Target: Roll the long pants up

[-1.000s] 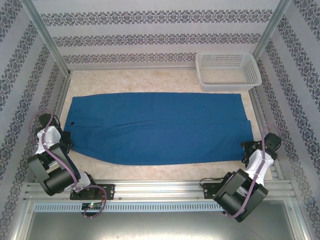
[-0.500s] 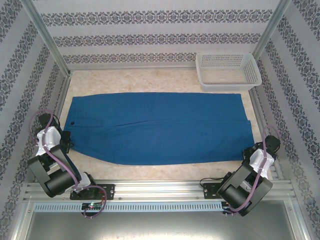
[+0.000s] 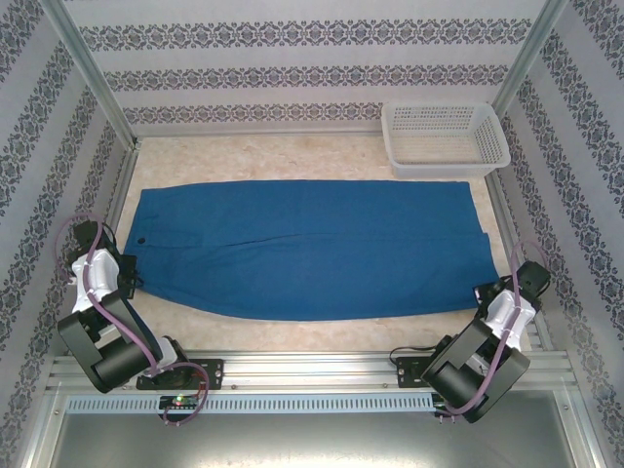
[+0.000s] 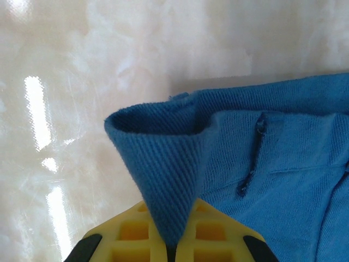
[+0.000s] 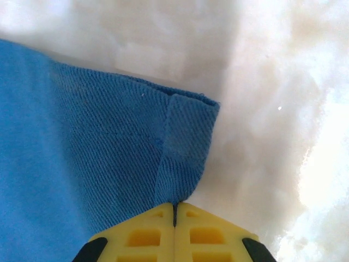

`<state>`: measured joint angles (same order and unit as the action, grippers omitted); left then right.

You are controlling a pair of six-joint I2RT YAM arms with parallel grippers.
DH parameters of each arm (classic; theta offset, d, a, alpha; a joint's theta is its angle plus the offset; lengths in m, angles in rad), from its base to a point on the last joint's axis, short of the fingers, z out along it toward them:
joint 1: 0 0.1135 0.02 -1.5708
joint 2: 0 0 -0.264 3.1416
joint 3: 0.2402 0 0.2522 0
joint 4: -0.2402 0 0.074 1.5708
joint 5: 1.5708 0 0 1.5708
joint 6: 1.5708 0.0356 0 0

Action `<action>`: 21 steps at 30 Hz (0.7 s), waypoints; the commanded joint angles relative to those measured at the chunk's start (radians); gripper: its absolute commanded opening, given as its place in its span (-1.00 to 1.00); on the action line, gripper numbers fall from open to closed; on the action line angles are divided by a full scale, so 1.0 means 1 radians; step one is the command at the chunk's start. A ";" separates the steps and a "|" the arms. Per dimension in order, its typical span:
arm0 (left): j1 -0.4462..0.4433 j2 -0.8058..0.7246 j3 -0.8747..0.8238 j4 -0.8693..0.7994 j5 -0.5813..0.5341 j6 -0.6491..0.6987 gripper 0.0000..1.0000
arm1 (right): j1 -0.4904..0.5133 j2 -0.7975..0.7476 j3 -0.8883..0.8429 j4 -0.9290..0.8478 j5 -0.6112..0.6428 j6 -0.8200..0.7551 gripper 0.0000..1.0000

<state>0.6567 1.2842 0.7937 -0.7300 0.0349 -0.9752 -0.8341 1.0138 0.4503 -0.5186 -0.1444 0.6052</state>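
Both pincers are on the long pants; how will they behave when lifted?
The long pants will probably sag in the middle, held only at two near corners. Likely floppy: the corner in the left pincer folds into a soft cone. The twill weave at the right pincer looks grippy, so slipping seems unlikely.

black-and-white left arm, matching right arm, purple cables, yellow gridded fingers

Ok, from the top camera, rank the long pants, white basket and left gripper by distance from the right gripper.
1. long pants: hem corner pinched in the right gripper, near right.
2. white basket: far right corner.
3. left gripper: across the table, near left, at the waistband.
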 commanded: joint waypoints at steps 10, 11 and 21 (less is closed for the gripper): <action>0.009 -0.026 0.030 -0.040 0.028 -0.027 -1.00 | 0.017 -0.051 0.173 -0.094 -0.095 0.021 -1.00; 0.009 -0.023 0.037 -0.039 0.036 -0.033 -1.00 | 0.027 -0.045 0.181 -0.086 -0.099 0.033 -1.00; 0.001 -0.013 0.186 -0.021 0.109 -0.008 -1.00 | 0.303 0.111 0.394 -0.028 -0.021 0.108 -1.00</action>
<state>0.6556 1.2743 0.9154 -0.7567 0.1322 -0.9981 -0.5808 1.0840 0.7677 -0.5911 -0.2081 0.6792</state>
